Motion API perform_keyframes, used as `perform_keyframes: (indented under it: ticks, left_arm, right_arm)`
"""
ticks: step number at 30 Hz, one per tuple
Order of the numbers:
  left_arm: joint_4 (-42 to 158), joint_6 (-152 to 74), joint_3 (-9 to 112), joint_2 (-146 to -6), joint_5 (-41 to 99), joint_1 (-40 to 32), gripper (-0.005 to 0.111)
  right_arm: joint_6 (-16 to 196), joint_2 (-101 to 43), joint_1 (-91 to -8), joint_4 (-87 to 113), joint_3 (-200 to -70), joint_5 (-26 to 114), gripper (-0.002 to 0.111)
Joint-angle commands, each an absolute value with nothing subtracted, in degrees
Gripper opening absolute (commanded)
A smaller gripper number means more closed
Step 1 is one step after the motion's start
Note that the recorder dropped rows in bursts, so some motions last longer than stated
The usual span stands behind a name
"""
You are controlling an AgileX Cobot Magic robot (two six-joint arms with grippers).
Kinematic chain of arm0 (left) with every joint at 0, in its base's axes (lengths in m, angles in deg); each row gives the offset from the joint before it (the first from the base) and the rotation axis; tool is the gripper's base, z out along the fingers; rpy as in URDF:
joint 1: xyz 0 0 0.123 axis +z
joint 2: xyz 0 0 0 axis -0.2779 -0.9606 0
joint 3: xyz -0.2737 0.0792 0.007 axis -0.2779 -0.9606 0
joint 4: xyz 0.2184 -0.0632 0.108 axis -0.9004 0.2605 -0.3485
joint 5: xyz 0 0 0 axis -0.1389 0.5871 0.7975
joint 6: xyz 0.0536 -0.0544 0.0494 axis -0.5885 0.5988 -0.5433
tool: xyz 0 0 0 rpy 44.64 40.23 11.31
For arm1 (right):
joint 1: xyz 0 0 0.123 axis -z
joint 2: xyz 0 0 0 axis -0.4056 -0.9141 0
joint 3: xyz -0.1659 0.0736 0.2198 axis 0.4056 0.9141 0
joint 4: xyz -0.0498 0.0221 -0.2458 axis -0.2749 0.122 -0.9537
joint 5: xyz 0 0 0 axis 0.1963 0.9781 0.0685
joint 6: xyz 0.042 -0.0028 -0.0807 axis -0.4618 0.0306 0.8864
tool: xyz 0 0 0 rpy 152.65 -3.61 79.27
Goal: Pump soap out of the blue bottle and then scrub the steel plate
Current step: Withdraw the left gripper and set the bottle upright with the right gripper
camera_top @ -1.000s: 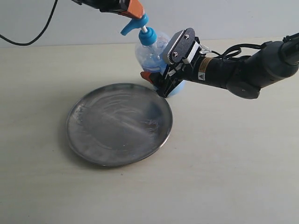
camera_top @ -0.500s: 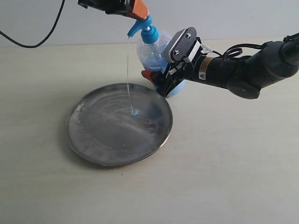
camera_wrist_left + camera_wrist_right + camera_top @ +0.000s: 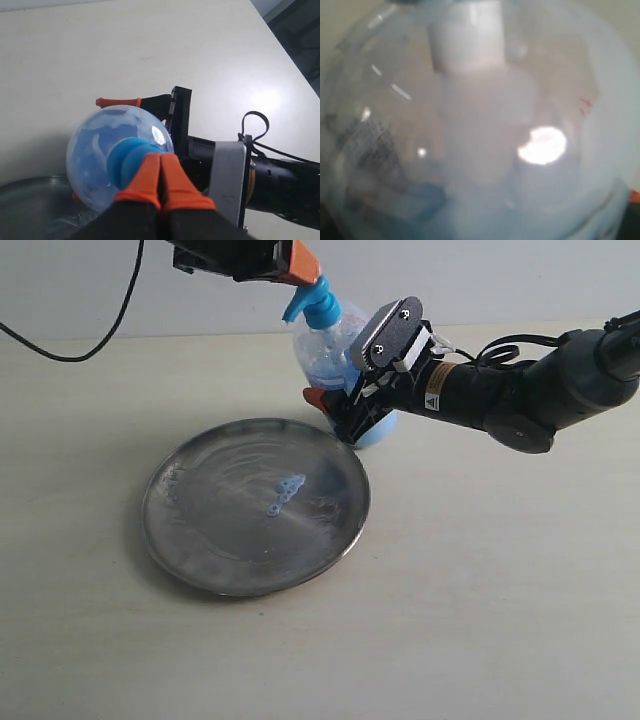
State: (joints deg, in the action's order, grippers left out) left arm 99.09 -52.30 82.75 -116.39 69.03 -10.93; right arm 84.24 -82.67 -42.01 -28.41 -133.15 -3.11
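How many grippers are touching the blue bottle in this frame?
2. The left gripper, fingers shut, sits on top of the pump head. The right gripper clamps the blue bottle around its body from the side, next to the steel plate.

Shiny steel plate (image 3: pixel 200 530), clear glossy plastic bottle (image 3: pixel 315 360), matt table (image 3: pixel 500 590).

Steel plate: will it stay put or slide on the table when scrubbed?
The plate looks stiff and shallow, so tipping seems unlikely unless pressed at the rim. It lies loose on the smooth table, so it may slide. The soap probably makes it slippery.
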Motion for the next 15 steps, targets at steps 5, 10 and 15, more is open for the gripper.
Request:
perform_keyframes:
  ticks: [5, 10, 15]
  left_arm:
    - [91.9, -56.5, 88.8, -115.0, 72.0, -11.5, 0.001]
    - [91.5, -57.2, 92.5, -112.5, 70.9, -11.5, 0.001]
    - [91.2, -57.2, 92.6, -110.0, 68.7, -11.3, 0.001]
  right_arm:
    - [83.8, -82.8, -43.2, -30.3, -133.1, -6.3, 0.0]
    - [84.0, -82.7, -43.2, -28.3, -133.1, -5.8, 0.0]
    - [84.0, -82.7, -43.1, -25.6, -133.1, -5.1, 0.0]
